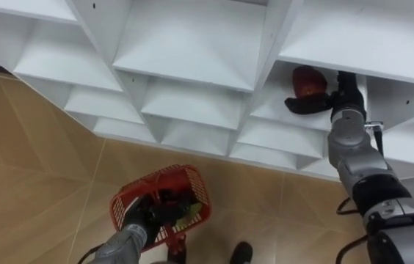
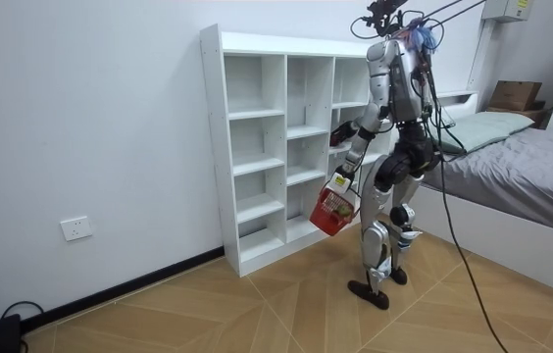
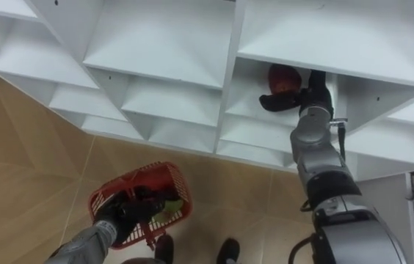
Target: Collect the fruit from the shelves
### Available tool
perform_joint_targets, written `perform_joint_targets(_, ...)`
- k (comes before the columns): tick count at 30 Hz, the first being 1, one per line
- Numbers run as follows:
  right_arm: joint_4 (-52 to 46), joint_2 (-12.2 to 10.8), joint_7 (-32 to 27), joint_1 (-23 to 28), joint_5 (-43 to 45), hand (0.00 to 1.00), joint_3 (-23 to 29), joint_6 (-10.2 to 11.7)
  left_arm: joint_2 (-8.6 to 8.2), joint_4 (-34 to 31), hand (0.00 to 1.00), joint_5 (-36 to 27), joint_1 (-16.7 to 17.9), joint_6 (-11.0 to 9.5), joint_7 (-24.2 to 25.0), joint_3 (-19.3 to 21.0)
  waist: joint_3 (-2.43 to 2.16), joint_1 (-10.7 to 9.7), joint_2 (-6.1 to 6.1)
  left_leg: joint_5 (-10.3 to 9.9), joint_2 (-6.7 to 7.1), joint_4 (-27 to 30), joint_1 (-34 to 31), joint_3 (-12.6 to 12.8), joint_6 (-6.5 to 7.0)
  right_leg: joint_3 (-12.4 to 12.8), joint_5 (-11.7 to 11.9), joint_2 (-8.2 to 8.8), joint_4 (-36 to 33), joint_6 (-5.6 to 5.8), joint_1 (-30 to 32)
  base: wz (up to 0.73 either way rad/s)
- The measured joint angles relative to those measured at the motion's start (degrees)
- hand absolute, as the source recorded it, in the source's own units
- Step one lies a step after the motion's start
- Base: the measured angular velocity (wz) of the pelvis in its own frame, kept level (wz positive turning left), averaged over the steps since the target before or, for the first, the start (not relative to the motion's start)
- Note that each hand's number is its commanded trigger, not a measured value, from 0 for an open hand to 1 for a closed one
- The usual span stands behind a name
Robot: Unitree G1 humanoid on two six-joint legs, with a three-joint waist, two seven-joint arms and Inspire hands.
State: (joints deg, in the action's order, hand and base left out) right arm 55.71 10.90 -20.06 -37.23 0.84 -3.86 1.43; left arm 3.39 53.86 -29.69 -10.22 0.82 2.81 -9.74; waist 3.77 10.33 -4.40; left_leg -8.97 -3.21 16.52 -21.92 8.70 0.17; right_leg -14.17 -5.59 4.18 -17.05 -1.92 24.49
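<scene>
We take the white closet [image 2: 216, 147] first, the largest thing here: a grid of open compartments. The robot stands upright on both legs directly in front of it, facing the shelves. A bed [image 2: 536, 186] stands close beside the closet, to the robot's right.

Out in front of the closet's lowest shelves, above the wooden floor [image 1: 31, 169], hangs the red basket [image 1: 159, 177]. The left hand [image 1: 142, 220] carries it, with its fingers clamped round the handle.

The right hand [image 1: 317, 101] is inside a compartment in the closet's right-hand column, with more shelves beneath it. It lies against the near side of the red fruit [image 1: 307, 81], which sits on that compartment's shelf towards the back. The compartment is in shadow and the hand is dark, but the hand is open and has not yet closed on the fruit.

The smallest thing is a yellow-green piece [image 1: 193, 210] inside the basket, low in front of the closet. We judge it to be fruit already gathered.

As we read it, the task is under way but not finished. At least one piece seems collected, and the red fruit is reached but is not yet out of the closet. What is left is to secure it, draw it clear of the shelf edge and bring it down to the basket. After that, the closet's other compartments need checking for more fruit.
</scene>
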Motion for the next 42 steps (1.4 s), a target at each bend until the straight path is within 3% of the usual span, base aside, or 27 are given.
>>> perform_joint_targets(9, 0.0, -0.2, 0.0, 0.0, 2.0, 0.0, -1.2, -0.2, 0.13, 0.4, 1.0, 0.0, -0.2, 0.0, 0.1, 0.0, 0.0, 0.9, 0.0, 0.0, 0.05, 0.2, 0.1, 0.0, 0.0, -0.1, 0.0, 0.12, -0.5, -0.04, 0.1, 0.0)
perform_joint_targets(10, 0.0, -0.2, -0.1, 0.0, 2.0, 0.22, -1.2, -0.2, 0.14, 0.6, 1.0, 0.0, -0.2, 0.0, 0.1, 0.0, 0.0, 1.0, 0.0, 0.0, 0.07, 0.3, 0.0, 0.0, 0.02, -0.1, 0.0, 0.16, -0.5, -0.05, 0.1, 0.0)
perform_joint_targets(12, 0.0, -0.2, -0.5, 0.0, 2.0, 1.0, -1.2, -0.2, 0.14, 0.9, 1.0, 0.0, -0.2, 0.0, 0.1, 0.0, 0.0, 1.0, 0.0, 0.0, 0.1, 0.3, 0.0, 0.0, 0.07, -0.1, 0.0, 0.21, -0.5, -0.06, 0.1, 0.0)
perform_joint_targets(25, 1.1, 0.1, -2.2, 0.0, 3.5, 1.0, -1.2, -0.2, 0.16, 1.3, 1.0, 0.0, -0.4, 0.0, 0.2, -0.4, 0.0, 0.9, -0.01, 0.1, 0.05, 0.9, -0.2, 0.0, 0.08, -0.1, 0.0, 0.23, -0.6, -0.09, 0.0, 0.0)
perform_joint_targets(33, 1.5, 0.1, -2.2, 0.0, 3.5, 1.0, -1.2, -0.2, 0.35, 1.3, 1.0, 0.0, -0.8, 0.0, 0.4, -0.8, 0.37, 0.9, -0.66, 0.1, 0.06, 1.0, -0.2, 0.0, 0.09, -0.1, 0.0, 0.26, -0.6, -0.12, 0.0, 0.0)
perform_joint_targets(42, 1.7, 0.1, -2.0, 0.0, 3.4, 1.0, -1.2, -0.2, 0.5, 1.2, 1.0, 0.0, -1.6, 0.0, 0.4, -1.3, 0.33, 0.9, -0.75, 0.1, 0.05, 1.1, -0.1, 0.0, 0.09, -0.1, 0.0, 0.26, -0.7, -0.13, -0.2, 0.0)
